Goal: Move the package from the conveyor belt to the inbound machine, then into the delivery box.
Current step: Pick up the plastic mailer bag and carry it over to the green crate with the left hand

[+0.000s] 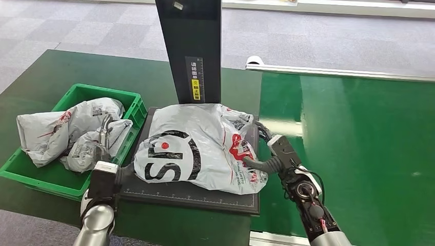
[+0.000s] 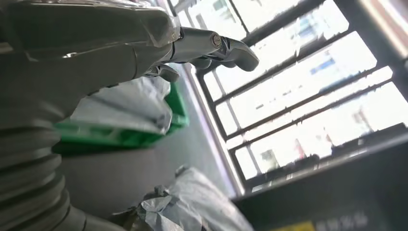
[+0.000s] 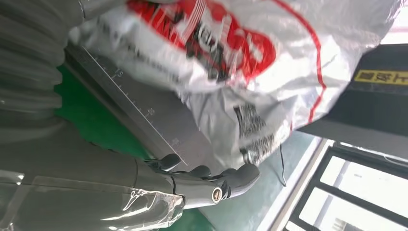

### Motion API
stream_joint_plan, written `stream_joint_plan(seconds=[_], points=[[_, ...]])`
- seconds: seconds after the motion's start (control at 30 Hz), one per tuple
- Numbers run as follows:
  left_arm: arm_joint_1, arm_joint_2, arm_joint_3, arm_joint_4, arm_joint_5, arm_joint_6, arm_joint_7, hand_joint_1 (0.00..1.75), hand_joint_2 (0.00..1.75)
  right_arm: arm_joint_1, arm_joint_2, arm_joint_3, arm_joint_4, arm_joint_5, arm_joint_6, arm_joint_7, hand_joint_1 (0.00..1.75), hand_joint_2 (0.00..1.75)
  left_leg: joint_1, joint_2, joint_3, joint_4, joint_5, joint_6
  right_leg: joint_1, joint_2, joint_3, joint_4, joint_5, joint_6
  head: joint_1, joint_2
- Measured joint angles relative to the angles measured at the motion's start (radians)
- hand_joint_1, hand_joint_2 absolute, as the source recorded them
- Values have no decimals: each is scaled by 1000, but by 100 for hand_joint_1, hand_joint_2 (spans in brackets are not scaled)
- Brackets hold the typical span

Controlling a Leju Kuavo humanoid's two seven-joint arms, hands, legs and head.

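Note:
The package (image 1: 197, 146), a large white courier bag with black and red print, lies on the dark plate of the inbound machine (image 1: 205, 197) in front of its black column (image 1: 192, 51). My right hand (image 1: 272, 151) is at the bag's right edge, its thumb against the bag's lower right corner. In the right wrist view the fingers (image 3: 207, 175) curl loosely beside the package (image 3: 250, 57), apart from it, over the plate's ruled edge (image 3: 144, 120). My left hand (image 1: 104, 141) stands between the plate and the green delivery box (image 1: 77, 95), fingers (image 2: 211, 45) pointing up and holding nothing.
The green delivery box holds several white bags (image 1: 56, 128), one seen close (image 2: 130, 101). The green conveyor belt (image 1: 359, 143) runs to the right of the machine, with a white rail (image 1: 338, 72) at its far end. Grey tiled floor lies beyond.

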Motion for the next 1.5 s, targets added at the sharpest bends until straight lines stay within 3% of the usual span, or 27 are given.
stream_joint_plan(seconds=[0.2,0.7,0.97,1.17,1.5], points=[[9,-18,8,-73,-20,144,-11,0,175,11,10,-23,-28,-7,-11,-4,0,175,0,0,0,0,0,0,0,0,0,0,0,0,0,0],[18,-28,17,-112,-25,163,-15,0,175,20,16,-37,-38,-8,-12,-5,0,175,0,0,-1,0,0,0,0,0,-1,0,0,0,0,0],[23,-33,18,-144,-12,286,-74,0,175,35,16,-38,-52,-16,-23,-13,0,175,0,0,-1,0,0,0,0,0,-1,0,0,0,0,0],[22,-31,2,-221,40,376,-79,0,175,37,20,-38,-55,-16,-26,-15,0,175,0,0,-1,0,0,0,0,0,-1,0,0,0,0,0],[25,-28,42,-410,129,382,-80,0,175,62,28,-47,-83,-10,-42,-4,0,175,0,0,-1,0,0,0,0,0,-1,0,0,0,0,0]])
